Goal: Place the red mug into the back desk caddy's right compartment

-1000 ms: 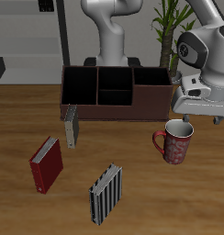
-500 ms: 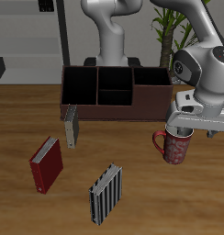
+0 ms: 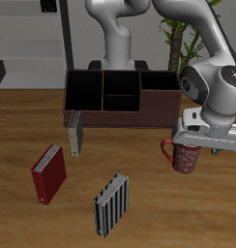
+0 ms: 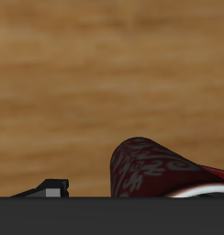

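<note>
Red ceramic, the mug [image 3: 186, 155] stands upright near the caddy [image 3: 120, 97], before its end bin; rigid, slippery, probably best pinched at the rim. Gripper [image 3: 195, 141] over it, closure unclear.

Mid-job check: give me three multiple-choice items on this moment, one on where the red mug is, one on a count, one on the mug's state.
1. Where is the red mug?
A. On the table in front of the back desk caddy
B. Inside the caddy's right compartment
C. On top of the red book

2. How many books are on the table?
A. One
B. Three
C. Five

3. How does the mug stand?
A. Tipped on its side
B. Upside down
C. Upright under the hand

Answers: 1 A, the mug sits on the wood nearer the front edge than the caddy. 2 B, a red book, a striped book and a grey book leaning at the caddy. 3 C, its handle and body show upright below the hand.
</note>
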### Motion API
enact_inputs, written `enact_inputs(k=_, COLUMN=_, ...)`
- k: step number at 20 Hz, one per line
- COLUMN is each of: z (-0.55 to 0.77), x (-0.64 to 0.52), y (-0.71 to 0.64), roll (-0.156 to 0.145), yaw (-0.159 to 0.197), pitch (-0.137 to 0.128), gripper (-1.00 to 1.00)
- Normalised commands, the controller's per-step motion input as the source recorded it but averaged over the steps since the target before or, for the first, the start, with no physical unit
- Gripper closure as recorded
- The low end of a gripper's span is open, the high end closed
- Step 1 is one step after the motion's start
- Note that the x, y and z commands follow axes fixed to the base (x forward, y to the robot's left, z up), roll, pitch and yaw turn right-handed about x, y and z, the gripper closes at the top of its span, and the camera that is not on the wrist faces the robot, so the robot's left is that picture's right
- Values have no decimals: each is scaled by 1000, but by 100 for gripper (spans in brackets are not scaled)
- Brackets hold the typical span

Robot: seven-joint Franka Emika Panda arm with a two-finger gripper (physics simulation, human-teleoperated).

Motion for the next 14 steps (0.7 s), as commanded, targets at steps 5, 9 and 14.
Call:
enact_inputs(k=5, z=58, x=-18, y=-92, roll=-3, yaw=-5, pitch=-9, gripper=100)
enact_inputs(k=9, z=435, x=-53, y=-230, roll=-20, yaw=13, pitch=-55, gripper=100)
enact_inputs(k=14, z=510, x=-112, y=-263, roll=-23, yaw=37, pitch=-66, gripper=100)
